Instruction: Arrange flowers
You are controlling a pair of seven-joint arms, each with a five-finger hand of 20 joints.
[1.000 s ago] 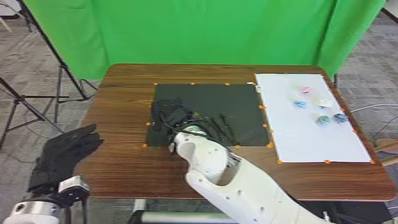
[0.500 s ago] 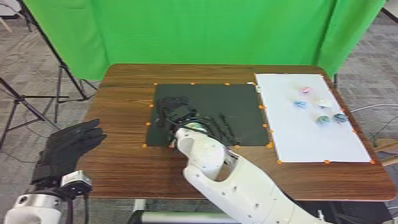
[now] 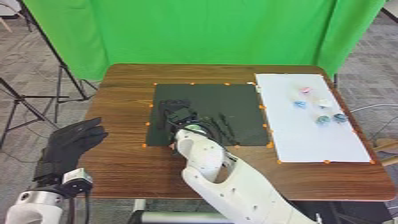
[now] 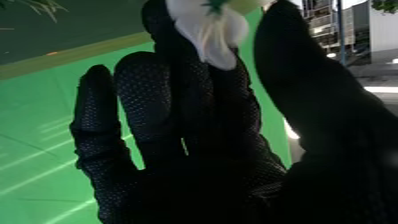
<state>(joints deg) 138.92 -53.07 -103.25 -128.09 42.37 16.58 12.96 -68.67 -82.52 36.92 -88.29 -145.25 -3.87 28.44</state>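
Over the left part of the black mat (image 3: pixel 242 100), a white flower (image 4: pixel 213 37) is pinched between thumb and fingertips of the right hand (image 4: pixel 200 182). Placement on the mat looks to be the step; grip should be kept light so petals aren't crushed, descent slow, release made only once the flower is supported. Left hand (image 3: pixel 67 145) is held relaxed, fingers uncurled, beside the table (image 3: pixel 124 170). Small pastel pieces, likely blossoms, are spread on the white sheet (image 3: pixel 311 142).
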